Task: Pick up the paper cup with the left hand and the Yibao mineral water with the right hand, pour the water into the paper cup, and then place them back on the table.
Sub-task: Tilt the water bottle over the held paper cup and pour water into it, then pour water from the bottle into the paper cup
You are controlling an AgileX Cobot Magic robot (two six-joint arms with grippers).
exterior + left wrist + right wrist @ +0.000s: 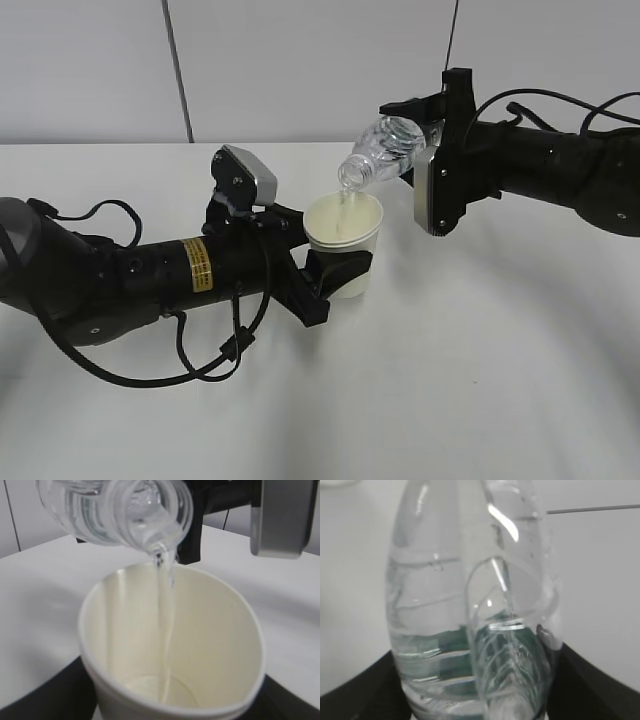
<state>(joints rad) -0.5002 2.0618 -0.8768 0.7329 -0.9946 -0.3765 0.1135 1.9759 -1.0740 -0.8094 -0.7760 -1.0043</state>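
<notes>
My left gripper (335,272) is shut on the white paper cup (345,243) and holds it upright just above the table (480,380). My right gripper (418,150) is shut on the clear Yibao water bottle (385,150), tilted mouth-down to the left over the cup's rim. A thin stream of water runs from the bottle's mouth (157,530) into the cup (200,645), with a little water at the bottom. The right wrist view shows the bottle (475,630) between the black fingers (575,680), with the green label seen through the plastic.
The white table stretches around both arms. A loose black cable (190,375) loops under the left arm. A grey wall with a dark vertical seam (178,70) stands behind.
</notes>
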